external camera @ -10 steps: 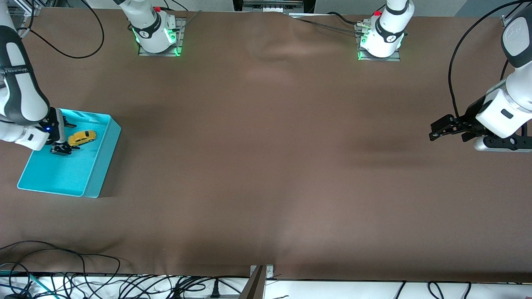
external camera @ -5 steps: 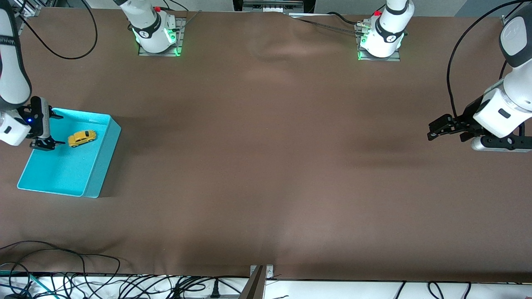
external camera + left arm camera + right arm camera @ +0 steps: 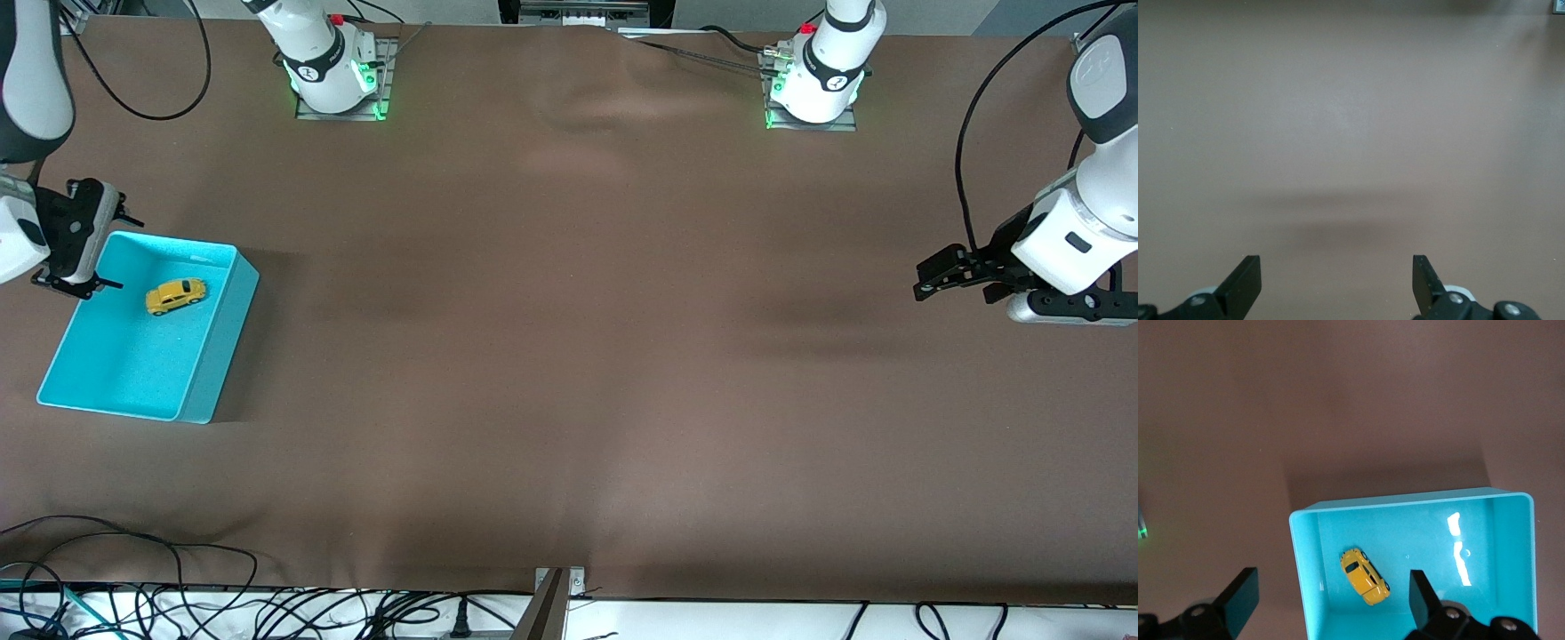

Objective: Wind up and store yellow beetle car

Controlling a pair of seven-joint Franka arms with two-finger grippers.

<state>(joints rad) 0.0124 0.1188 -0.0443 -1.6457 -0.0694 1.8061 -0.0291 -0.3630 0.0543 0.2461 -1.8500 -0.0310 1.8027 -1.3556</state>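
Observation:
The yellow beetle car [image 3: 175, 296] rests on its wheels on the floor of the turquoise bin [image 3: 223, 333], toward the bin's end that lies farther from the front camera. My right gripper [image 3: 113, 252] hangs open and empty in the air over the bin's edge at the right arm's end of the table. In the right wrist view the yellow beetle car [image 3: 1365, 577] lies inside the turquoise bin [image 3: 1295, 587], below my right gripper [image 3: 1333, 587] and apart from its fingers. My left gripper [image 3: 926, 277] waits open over bare table at the left arm's end, and my left gripper [image 3: 1336, 270] holds nothing.
The brown tabletop [image 3: 569, 356] stretches wide between bin and left gripper. Both arm bases [image 3: 333, 76] [image 3: 813, 84] stand along the edge farthest from the front camera. Loose cables [image 3: 133, 569] lie along the nearest edge.
My right gripper has pulled up and out of the bin, away from the car and toward the right arm's end of the table. The car has stayed put. The left arm has barely moved.

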